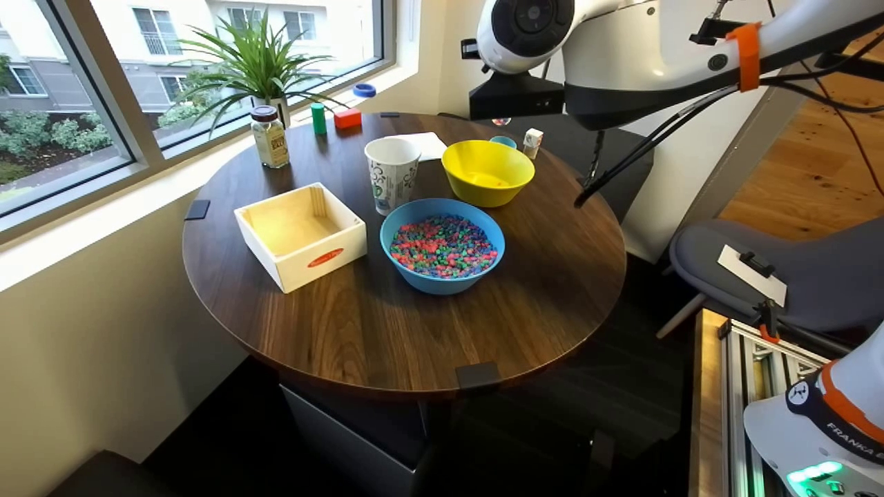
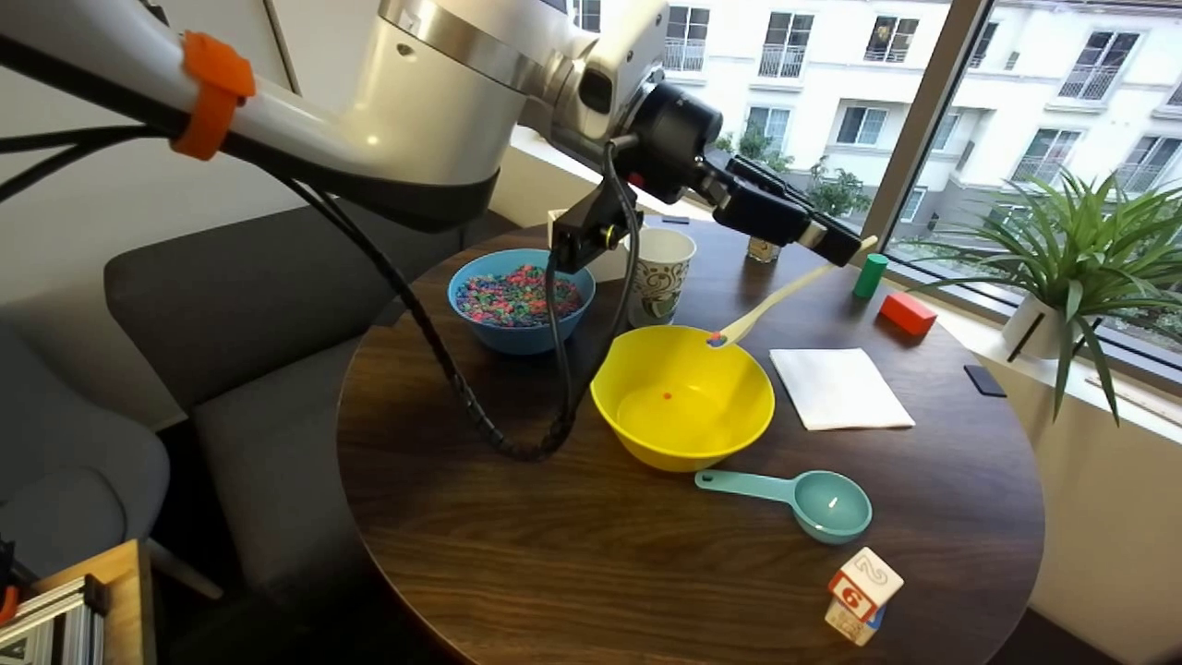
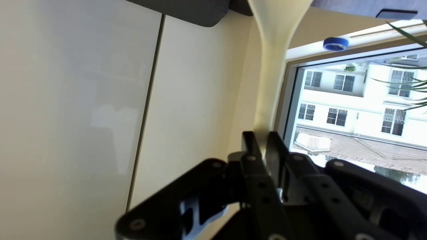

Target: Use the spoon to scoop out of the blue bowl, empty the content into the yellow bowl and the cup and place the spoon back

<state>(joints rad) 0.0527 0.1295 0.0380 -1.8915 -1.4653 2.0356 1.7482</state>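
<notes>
My gripper (image 2: pixel 836 242) is shut on the handle of the pale spoon (image 2: pixel 780 294). The handle also shows between the fingertips in the wrist view (image 3: pixel 272 60). The spoon slants down, its head at the yellow bowl's far rim, with a few red and blue bits on it. The yellow bowl (image 2: pixel 679 453) holds a small red bit. The blue bowl (image 1: pixel 442 284) is filled with multicoloured bits; it also shows in an exterior view (image 2: pixel 517 340). The patterned paper cup (image 1: pixel 392 176) stands upright beside both bowls. The arm hides gripper and spoon in an exterior view.
A wooden box (image 1: pixel 297 270) stands beside the blue bowl. A teal measuring scoop (image 2: pixel 831 508), stacked number blocks (image 2: pixel 866 582) and a white square (image 2: pixel 840 388) lie near the yellow bowl. A jar (image 1: pixel 271 141), green cylinder (image 1: pixel 318 119) and red block (image 1: pixel 347 119) stand by the window.
</notes>
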